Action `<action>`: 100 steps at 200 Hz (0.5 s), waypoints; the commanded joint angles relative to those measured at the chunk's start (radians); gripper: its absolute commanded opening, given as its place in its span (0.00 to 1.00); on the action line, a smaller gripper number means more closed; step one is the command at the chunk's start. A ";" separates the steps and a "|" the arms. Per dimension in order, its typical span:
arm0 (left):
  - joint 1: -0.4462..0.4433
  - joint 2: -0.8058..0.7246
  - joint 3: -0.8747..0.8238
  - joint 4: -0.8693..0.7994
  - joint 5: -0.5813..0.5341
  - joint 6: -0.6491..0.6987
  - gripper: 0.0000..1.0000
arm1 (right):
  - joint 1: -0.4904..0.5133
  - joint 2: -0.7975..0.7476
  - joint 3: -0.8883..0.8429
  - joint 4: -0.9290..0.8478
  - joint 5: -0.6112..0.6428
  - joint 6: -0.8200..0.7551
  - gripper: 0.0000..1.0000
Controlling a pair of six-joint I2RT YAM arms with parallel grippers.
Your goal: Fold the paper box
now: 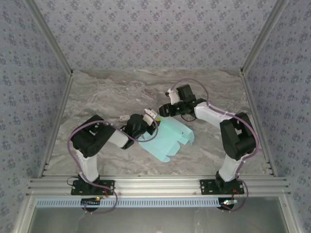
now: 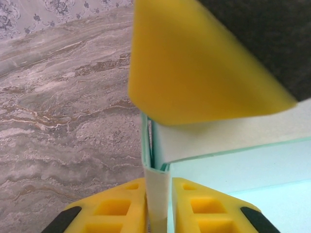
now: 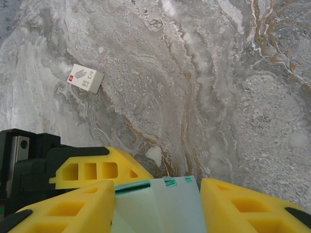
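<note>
Top view: paper box [image 1: 167,138] lies mid tabletop [image 1: 97,92], long axis approx left–right. Your L arm [image 1: 104,138] and R arm [image 1: 214,114] meet at its far-left corner, L nearer.
L wrist: left pincer [image 2: 158,213] astride the box's upright edge.
R wrist: right pincer [image 3: 158,208] astride the box's edge, fingers apart; can't tell if it grips. Marble with a small white tag ahead.

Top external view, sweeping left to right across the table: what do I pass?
left arm → small white tag → paper box → right arm
</note>
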 commanded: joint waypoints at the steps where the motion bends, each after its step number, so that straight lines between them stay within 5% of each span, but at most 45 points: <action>1: 0.003 0.022 0.026 -0.004 0.039 0.010 0.15 | -0.003 0.029 0.023 -0.127 0.069 -0.028 0.52; 56: 0.004 0.019 0.034 -0.011 0.044 0.004 0.11 | -0.008 0.001 0.085 -0.151 0.053 -0.025 0.53; 100: 0.010 0.019 0.044 -0.014 0.066 0.007 0.22 | -0.010 0.013 0.082 -0.154 0.040 -0.030 0.51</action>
